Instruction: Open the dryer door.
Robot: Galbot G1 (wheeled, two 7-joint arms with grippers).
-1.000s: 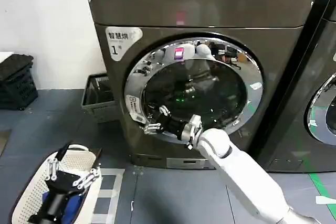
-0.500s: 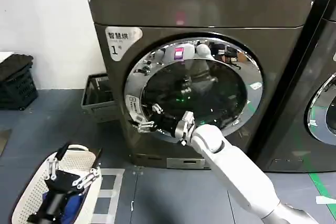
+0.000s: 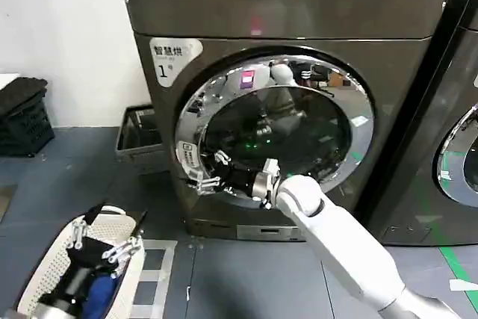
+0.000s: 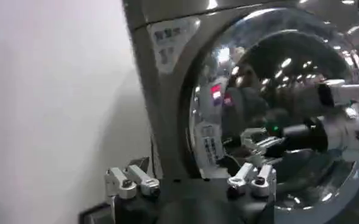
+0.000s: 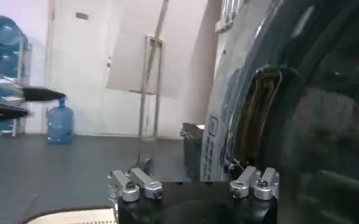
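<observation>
Dryer door point(image 3: 275, 128) looks heavy, stiff, w/ slick chrome rim; right claw point(image 3: 210, 172), fingers spread, hooks lower-left edge—best pull pt; left claw point(image 3: 101, 246) released, idle.

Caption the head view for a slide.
Right gripper at the lower left chrome rim of the dryer door; left gripper waits low over a white basket.

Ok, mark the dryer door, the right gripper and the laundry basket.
dryer door point(image 3: 364, 121): head view, chrome rim.
right gripper point(image 3: 205, 173): head view, between its fingertips at the door's lower-left rim.
laundry basket point(image 3: 45, 278): head view, white perforated rim.
</observation>
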